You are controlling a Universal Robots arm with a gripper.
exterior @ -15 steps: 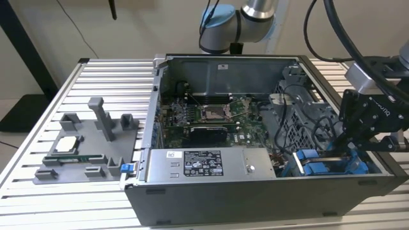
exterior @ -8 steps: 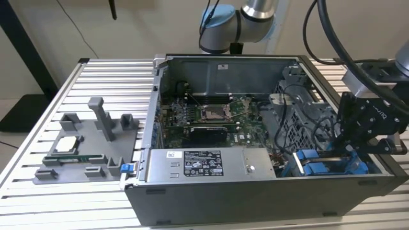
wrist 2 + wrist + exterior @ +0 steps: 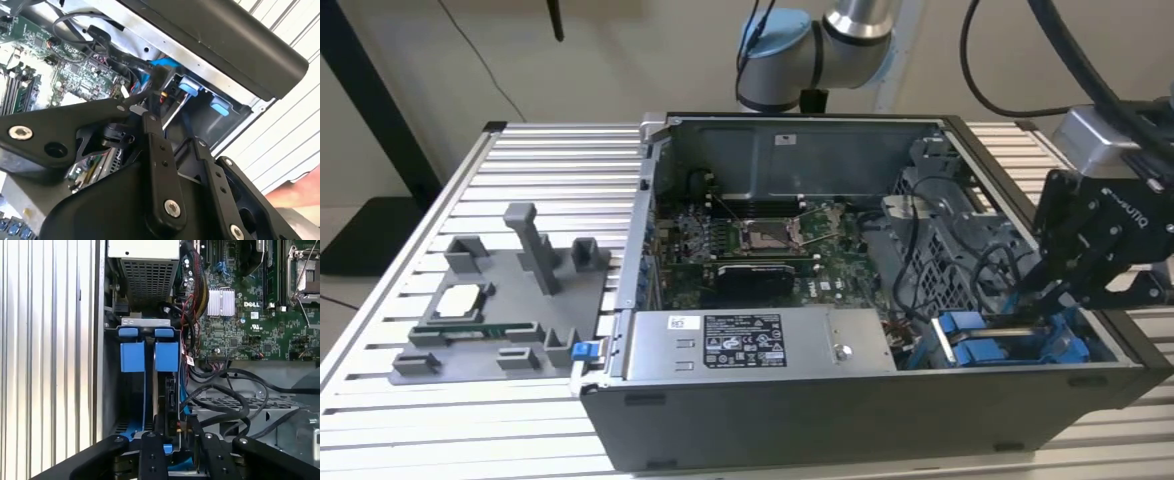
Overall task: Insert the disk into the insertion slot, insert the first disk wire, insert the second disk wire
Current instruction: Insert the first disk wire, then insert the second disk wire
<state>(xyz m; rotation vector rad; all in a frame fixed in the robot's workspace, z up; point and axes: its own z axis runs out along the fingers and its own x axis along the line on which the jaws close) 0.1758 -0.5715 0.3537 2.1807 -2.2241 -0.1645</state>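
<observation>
My claw (image 3: pixel 171 436) is letting go of the disk (image 3: pixel 170 400). The disk stands edge-on between my fingers, its long axis running straight ahead of me, already inside the insertion slot (image 3: pixel 133 358).

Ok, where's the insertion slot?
On the exterior view's right, in the computer case's near corner, the insertion slot sits beside the labelled silver box, with the hand at its opening.

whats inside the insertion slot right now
In the first wrist view the insertion slot holds blue rails and tabs and a dark flat unit standing edge-on, probably the disk. The tool covers its near end, so any connector there is hidden.
</observation>
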